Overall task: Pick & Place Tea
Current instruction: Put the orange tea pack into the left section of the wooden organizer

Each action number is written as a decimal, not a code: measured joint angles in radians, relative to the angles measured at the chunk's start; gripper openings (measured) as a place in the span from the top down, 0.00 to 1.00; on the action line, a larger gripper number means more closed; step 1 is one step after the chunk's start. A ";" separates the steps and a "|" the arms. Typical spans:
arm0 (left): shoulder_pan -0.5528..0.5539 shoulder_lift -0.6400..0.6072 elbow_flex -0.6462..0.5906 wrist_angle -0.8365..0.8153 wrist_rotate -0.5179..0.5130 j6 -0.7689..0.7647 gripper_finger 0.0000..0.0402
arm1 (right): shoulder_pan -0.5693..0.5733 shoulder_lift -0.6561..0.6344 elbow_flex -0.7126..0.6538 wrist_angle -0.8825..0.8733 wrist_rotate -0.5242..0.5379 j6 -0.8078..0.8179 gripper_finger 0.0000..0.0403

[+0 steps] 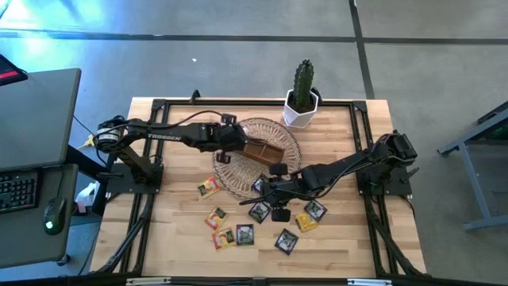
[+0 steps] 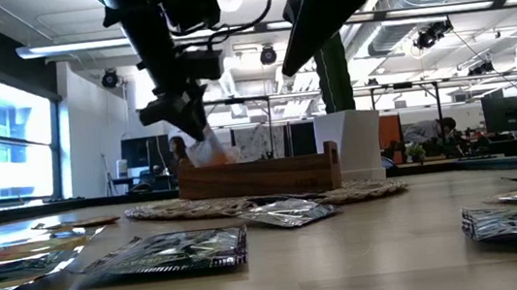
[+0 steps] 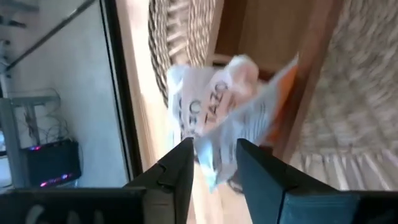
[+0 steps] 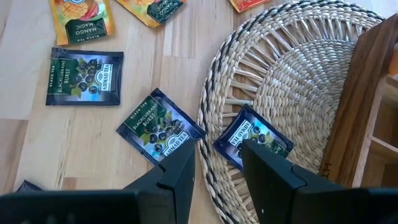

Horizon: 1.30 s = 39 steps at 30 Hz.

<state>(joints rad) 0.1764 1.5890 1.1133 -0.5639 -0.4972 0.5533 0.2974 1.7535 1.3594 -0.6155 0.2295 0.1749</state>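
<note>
Orange and white foil is showing between my left gripper's (image 3: pixel 213 163) parted fingers: I have let go of a tea packet (image 3: pixel 227 109) in the end of the box, and it is sticking out ahead of my fingertips, bent and creased, with dark lettering on the pale side. Under it the wooden box (image 1: pixel 263 150) is sitting on the wicker mat (image 1: pixel 238 176), so I judge I am in the placing step. Next I may need to press the packet down into the compartment; a crumpled packet may catch on the wall.

My right gripper (image 4: pixel 217 163) is hovering with its fingers parted and holding nothing, right over a dark blue blackcurrant packet (image 4: pixel 254 138) lying on the mat's rim. A second one (image 4: pixel 159 126) is lying just beside my fingers on the table (image 4: pixel 74 140), with more packets farther out.
</note>
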 joint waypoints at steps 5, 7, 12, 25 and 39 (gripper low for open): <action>0.000 0.000 0.000 0.010 -0.034 -0.009 0.64 | 0.000 0.000 0.000 0.000 0.000 0.000 0.68; 0.000 0.000 0.000 0.036 -0.024 -0.009 0.64 | 0.000 0.000 0.000 0.000 0.000 0.000 0.68; 0.000 0.000 0.000 0.027 -0.007 -0.009 0.72 | 0.000 0.000 0.000 0.000 0.000 0.000 0.68; -0.101 -0.070 0.002 -0.030 -0.061 -0.322 0.99 | -0.005 0.060 -0.001 0.103 0.166 -0.003 0.74; -0.456 -0.452 0.000 -0.469 -0.112 -0.980 1.00 | -0.258 0.211 0.001 0.567 0.211 -0.039 0.99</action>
<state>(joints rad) -0.2800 1.1374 1.1137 -1.0329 -0.6088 -0.4271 0.0392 1.9640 1.3601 -0.0487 0.4401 0.1359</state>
